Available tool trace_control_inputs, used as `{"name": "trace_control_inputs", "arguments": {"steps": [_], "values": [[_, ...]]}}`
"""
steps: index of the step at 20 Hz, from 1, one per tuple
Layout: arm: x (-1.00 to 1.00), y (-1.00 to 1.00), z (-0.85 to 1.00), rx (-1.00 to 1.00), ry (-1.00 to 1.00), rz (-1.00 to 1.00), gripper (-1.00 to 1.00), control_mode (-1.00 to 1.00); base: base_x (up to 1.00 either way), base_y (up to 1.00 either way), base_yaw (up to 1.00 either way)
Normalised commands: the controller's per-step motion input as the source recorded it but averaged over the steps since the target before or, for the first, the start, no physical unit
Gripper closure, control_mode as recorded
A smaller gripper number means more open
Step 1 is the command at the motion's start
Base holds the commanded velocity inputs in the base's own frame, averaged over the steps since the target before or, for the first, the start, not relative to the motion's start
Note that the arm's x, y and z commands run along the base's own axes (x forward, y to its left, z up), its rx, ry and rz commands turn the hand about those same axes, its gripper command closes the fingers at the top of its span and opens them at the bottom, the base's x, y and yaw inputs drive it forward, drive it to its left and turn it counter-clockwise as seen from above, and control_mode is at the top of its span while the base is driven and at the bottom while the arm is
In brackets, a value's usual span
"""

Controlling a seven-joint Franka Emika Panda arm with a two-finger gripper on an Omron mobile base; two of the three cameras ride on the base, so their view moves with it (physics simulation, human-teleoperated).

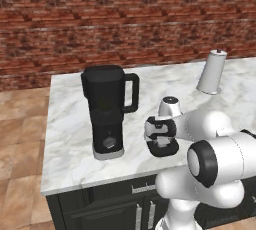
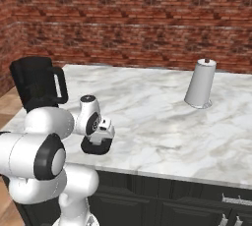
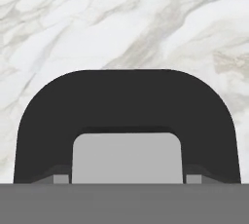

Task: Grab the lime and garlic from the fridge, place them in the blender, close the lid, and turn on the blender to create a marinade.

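Hand view puts the lid [image 3: 126,106] flat on the worktop [image 3: 121,18] right under your gripper [image 3: 127,179], fingers flanking its grey cap; you cannot tell whether they pinch it. It lies near the front edge; the blender [image 1: 107,111] stands to your left.

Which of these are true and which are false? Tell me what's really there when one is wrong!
1. The lid lies on the marble counter. True.
2. The lid is already on the blender. False: it lies on the counter to the right of the blender, and the jug's top is open.
3. The gripper is right over the lid. True.
4. The pale grey roll on a stand has tipped over. False: it stands upright.
5. The wall behind the counter is brick. True.
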Motion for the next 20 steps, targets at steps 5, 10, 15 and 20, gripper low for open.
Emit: {"name": "trace_control_inputs", "arguments": {"steps": [5, 10, 15, 20], "values": [[-0.16, -0.15, 0.54, 0.00, -0.03, 0.00, 1.00, -1.00, 0.00, 0.00, 0.00], [-0.29, -0.15, 0.98, 0.00, -0.15, 0.00, 1.00, -1.00, 0.00, 0.00, 0.00], [-0.30, -0.04, 1.00, 0.00, -0.16, 0.00, 1.00, -1.00, 0.00, 0.00, 0.00], [-0.33, 0.00, 1.00, 0.00, -0.15, 0.00, 1.00, -1.00, 0.00, 0.00, 0.00]]}}
